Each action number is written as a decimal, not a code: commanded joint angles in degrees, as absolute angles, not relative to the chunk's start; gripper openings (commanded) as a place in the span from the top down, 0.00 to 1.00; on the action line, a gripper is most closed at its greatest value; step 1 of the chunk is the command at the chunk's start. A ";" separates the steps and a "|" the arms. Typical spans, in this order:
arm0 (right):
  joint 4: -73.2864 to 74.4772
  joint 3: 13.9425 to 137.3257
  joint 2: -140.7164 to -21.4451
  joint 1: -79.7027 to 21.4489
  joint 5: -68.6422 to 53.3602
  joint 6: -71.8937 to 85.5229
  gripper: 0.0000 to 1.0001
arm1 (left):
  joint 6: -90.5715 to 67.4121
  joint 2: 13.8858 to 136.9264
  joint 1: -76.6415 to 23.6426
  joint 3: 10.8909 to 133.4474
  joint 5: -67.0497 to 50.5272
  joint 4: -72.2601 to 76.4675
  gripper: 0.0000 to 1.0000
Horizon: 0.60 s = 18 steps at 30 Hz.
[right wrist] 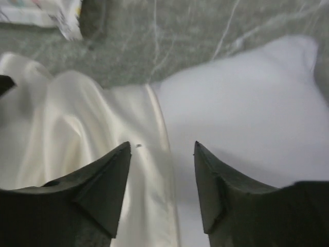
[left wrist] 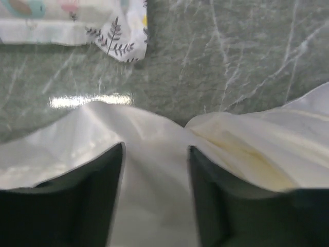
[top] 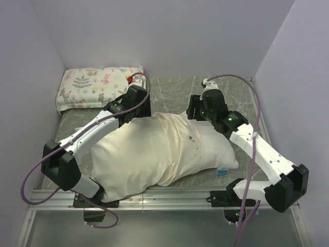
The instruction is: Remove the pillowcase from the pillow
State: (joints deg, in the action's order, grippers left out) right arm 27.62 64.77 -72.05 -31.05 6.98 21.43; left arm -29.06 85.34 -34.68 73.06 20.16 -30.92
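We saw left claw spread, pillowcase ridge between its fingers; right claw spread above pillowcase hem; pillow end lay bare on tabletop.

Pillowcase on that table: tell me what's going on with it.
Two robot arms are taking the cream pillowcase off the white pillow. The case covers most of it; only the end by the right arm, with a blue label, is bare. The left gripper sits at the case's far edge, jaws apart around a ridge of fabric. The right gripper hovers over the hem, open, holding nothing. A small printed pillow lies far left.
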 commanded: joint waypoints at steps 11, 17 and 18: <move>28.48 52.84 -52.48 -28.75 14.07 24.08 0.16 | -34.89 81.11 -53.59 80.43 19.95 -29.81 0.07; 26.46 45.01 -51.50 -27.25 13.45 24.96 0.16 | -38.49 85.60 -59.50 74.99 20.92 -26.64 0.01; 25.76 44.22 -51.33 -27.16 13.10 25.13 0.16 | -39.19 85.95 -59.50 74.01 20.83 -26.20 0.01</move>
State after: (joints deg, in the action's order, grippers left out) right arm 28.25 45.84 -51.77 -27.68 12.58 24.21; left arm -36.07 84.38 -59.13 76.97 18.98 -28.03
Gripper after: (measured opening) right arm 0.840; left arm 0.991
